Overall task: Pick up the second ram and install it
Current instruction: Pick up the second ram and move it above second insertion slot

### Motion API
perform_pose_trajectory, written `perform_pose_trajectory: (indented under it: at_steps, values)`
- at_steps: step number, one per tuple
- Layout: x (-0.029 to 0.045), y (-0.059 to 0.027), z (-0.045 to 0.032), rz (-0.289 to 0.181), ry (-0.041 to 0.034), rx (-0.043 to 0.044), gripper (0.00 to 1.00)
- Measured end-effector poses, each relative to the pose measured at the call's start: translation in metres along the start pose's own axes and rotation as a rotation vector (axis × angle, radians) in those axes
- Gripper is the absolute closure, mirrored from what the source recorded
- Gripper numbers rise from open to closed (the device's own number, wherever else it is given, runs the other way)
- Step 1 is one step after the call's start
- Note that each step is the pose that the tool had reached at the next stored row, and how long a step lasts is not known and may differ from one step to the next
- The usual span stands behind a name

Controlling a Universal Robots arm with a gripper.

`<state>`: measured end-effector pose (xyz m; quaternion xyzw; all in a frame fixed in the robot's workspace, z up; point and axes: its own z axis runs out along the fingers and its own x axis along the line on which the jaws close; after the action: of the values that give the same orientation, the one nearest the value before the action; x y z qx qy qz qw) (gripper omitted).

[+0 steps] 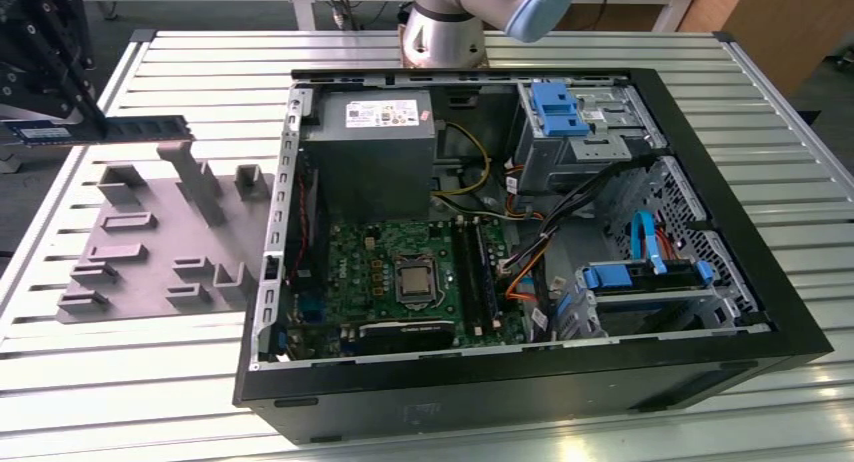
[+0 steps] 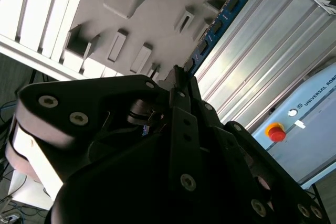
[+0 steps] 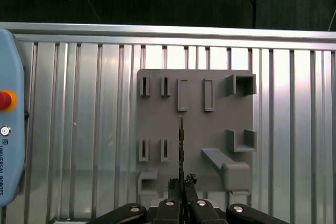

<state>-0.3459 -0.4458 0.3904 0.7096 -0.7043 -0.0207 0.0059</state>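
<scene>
Exterior view: the gripper (image 1: 83, 125) hangs at the far edge of the grey fixture plate (image 1: 160, 244) and pinches the second ram (image 1: 150, 129), which lies level over that edge. We see the stick's broad face with its chips here. In the first wrist view the same stick (image 3: 181, 141) appears edge-on as a thin line above the plate's middle (image 3: 194, 109), with the fingers (image 3: 172, 186) pressed against both of its sides.

Beside the plate, toward the exterior view's right, stands the open computer case (image 1: 787, 327). It holds the green motherboard (image 1: 400, 257), a grey power supply (image 1: 371, 142) and blue drive brackets (image 1: 561, 107).

Both wrist views add a pale blue pendant (image 3: 10, 150) lying on the slatted table (image 3: 79, 129) beside the plate.

In the second wrist view the black gripper body hides the ram's gripped end. We cannot tell whether the motherboard's dark memory slots (image 1: 474, 272) are occupied.
</scene>
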Motion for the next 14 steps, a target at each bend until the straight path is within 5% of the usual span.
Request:
perform_pose_trajectory:
  at_steps: [14]
  values:
    - [0.0, -0.0068, -0.0003, 0.0, 0.0, 0.0, 0.86]
